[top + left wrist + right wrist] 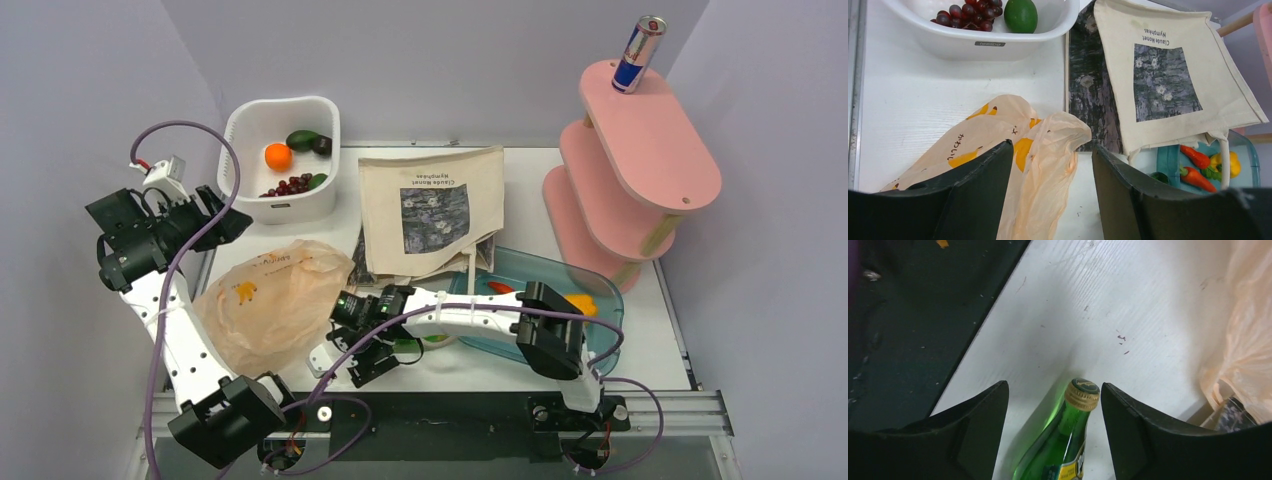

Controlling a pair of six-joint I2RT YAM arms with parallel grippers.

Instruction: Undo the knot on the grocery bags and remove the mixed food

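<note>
Green bottle, close to table edge

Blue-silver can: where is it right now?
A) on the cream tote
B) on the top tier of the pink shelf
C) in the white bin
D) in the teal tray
B: in the top external view the can stands on the top tier of the pink shelf, at the far right of the table.
</note>
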